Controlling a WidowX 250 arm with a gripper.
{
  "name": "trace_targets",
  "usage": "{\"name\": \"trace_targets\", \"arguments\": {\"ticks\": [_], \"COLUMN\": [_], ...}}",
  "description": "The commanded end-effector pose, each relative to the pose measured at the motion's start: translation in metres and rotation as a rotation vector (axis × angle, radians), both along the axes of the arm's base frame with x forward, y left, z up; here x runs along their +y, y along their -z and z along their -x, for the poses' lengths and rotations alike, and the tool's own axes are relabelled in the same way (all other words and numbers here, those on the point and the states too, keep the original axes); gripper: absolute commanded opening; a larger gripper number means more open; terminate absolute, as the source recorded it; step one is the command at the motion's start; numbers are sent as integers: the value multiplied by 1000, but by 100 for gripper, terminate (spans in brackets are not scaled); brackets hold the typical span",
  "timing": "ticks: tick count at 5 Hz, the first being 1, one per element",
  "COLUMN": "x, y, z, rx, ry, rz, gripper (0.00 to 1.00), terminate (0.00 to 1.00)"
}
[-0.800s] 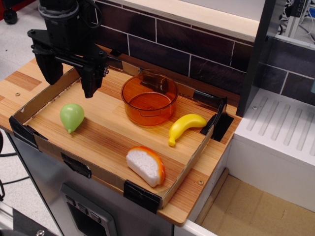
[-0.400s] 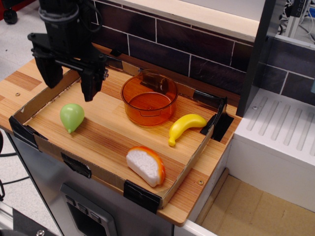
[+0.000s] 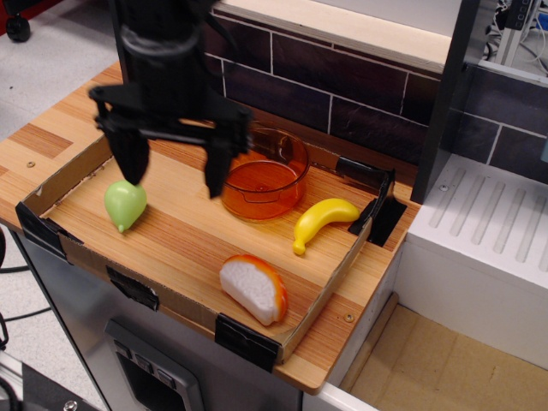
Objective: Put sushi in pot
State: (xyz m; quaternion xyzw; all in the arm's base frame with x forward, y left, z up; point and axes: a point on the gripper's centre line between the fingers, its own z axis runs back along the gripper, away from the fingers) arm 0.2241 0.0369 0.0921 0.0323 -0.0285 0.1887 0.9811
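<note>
The sushi (image 3: 253, 288), a white rice block with an orange strip along its far side, lies near the front right of the cardboard tray (image 3: 86, 257). The translucent orange pot (image 3: 267, 175) stands at the tray's back middle, and nothing shows inside it. My black gripper (image 3: 175, 178) hangs open above the tray's left middle, its fingers wide apart, blurred by motion. One finger (image 3: 132, 158) is just over the green pear, the other (image 3: 216, 171) hides the pot's left rim. The gripper holds nothing and is well away from the sushi.
A green toy pear (image 3: 125, 204) lies at the tray's left. A yellow banana (image 3: 321, 221) lies right of the pot. The tray has low cardboard walls with black tape corners. A dark tiled wall runs behind, and a white drainer (image 3: 488, 231) is to the right.
The gripper has swung right and forward from the tray's back left corner to over the space between pear and pot, and has turned slightly. The objects have not moved.
</note>
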Motion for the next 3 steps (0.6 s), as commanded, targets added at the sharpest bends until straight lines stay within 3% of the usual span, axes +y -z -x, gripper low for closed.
{"name": "trace_targets", "arguments": {"ticks": [1, 3], "x": [-30, -45], "y": [7, 30], "z": [2, -7], "rx": [-116, -126], "ry": [-417, -574], "rz": [80, 88], "gripper": [100, 100], "terminate": [0, 0]}}
